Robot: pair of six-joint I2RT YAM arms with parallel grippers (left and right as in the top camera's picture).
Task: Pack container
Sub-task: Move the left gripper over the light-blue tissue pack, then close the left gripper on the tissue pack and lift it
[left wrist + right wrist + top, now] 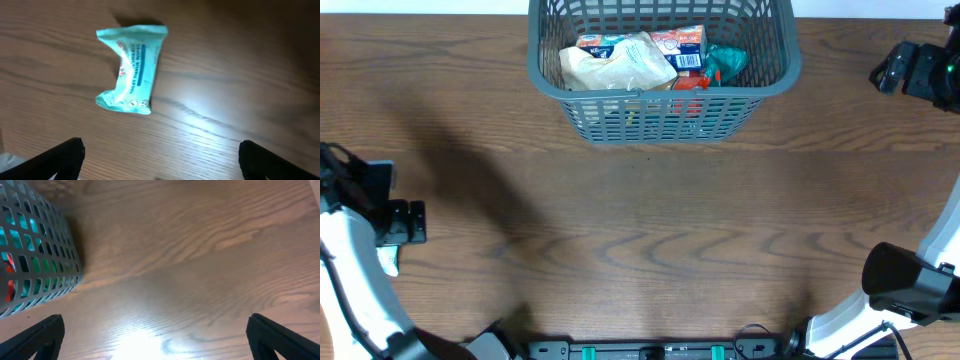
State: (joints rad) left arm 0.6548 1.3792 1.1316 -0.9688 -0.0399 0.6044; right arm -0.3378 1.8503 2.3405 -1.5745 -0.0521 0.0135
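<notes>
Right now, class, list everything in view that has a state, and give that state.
container, upright, partly filled
snack packets, lying inside the container
tissue packet, flat on the table, ungripped
left gripper, open, empty
right gripper, open, empty

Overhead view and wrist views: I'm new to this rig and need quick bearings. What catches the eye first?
The container, a dark grey basket at the table's far edge, is already part-filled, with a beige bag and an orange-and-white carton showing inside. In the left wrist view, a teal tissue packet lies alone on the wooden table, ahead of the open left gripper.
</notes>
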